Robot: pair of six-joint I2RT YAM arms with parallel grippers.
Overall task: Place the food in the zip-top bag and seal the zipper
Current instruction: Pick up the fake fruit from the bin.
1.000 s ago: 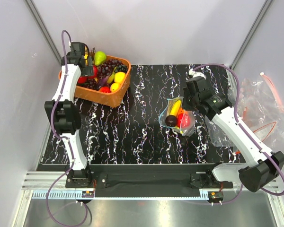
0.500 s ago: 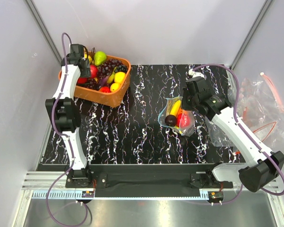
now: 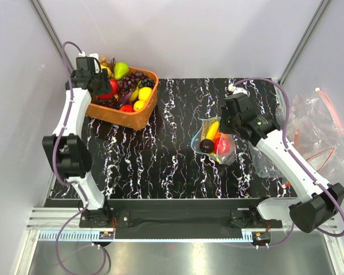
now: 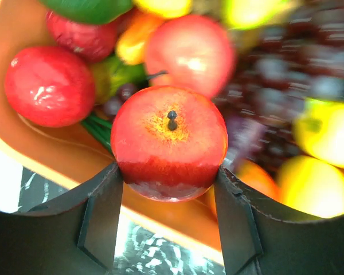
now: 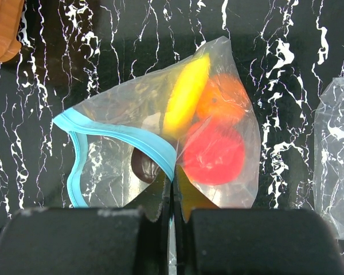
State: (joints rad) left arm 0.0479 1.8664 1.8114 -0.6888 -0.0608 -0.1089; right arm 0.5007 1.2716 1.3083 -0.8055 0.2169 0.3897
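Grips a glossy red round toy apple (image 4: 169,132) with the left gripper (image 4: 169,171), one dark finger pressed to each flank and the stem dimple turned to the wrist camera, at the far left end of the orange plastic basket (image 4: 51,152). Shows in that close view a second red fruit (image 4: 49,86) and blurred dark grapes (image 4: 286,69) lying in the basket; from above, hides the grip behind the wrist housing. Pinches with the right gripper (image 5: 172,192), fingers flat together, the light blue zipper strip (image 5: 120,134) of the clear thin zip-top bag (image 5: 112,106), well to the right of the basket on the black marbled tabletop (image 3: 160,149). Holds in the bag, mouth gaping, a yellow fruit (image 5: 186,94), an orange fruit (image 5: 223,97), a red round fruit (image 5: 215,154) and a dark fruit (image 5: 144,166) by the strip. Reveals from above a heap of clear bags (image 3: 315,126) farther right of the basket.
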